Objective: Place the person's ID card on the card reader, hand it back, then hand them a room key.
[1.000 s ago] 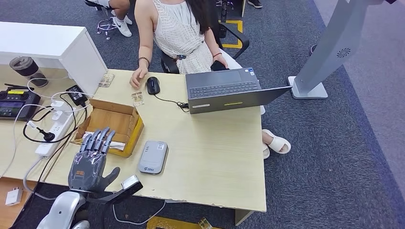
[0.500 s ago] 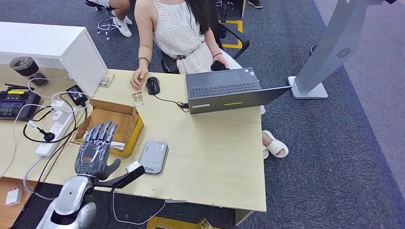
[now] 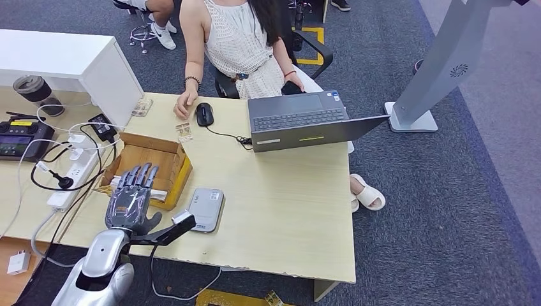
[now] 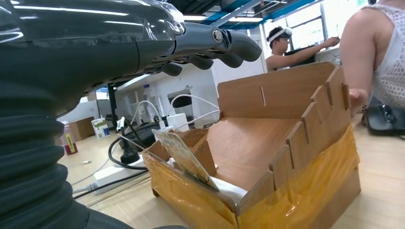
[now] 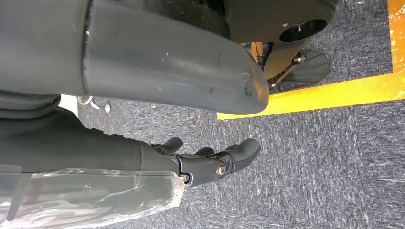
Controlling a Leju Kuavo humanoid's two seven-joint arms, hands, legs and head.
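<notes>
My left hand hovers with fingers spread and nothing in it over the near edge of an open cardboard box. In the left wrist view the left hand stretches above the box, where a card leans on white cards at the near wall. The grey card reader lies flat on the table just right of the hand. A small card lies on the table near the seated person's hand. My right hand hangs over carpet, fingers loosely bent, holding nothing.
An open laptop and a black mouse sit in front of the person. A power strip with cables, a black controller and a cup lie left of the box. A grey stand base is on the floor at right.
My left hand has moved forward and up the table, from the near edge to over the box's near wall. The person and the card reader have stayed put.
</notes>
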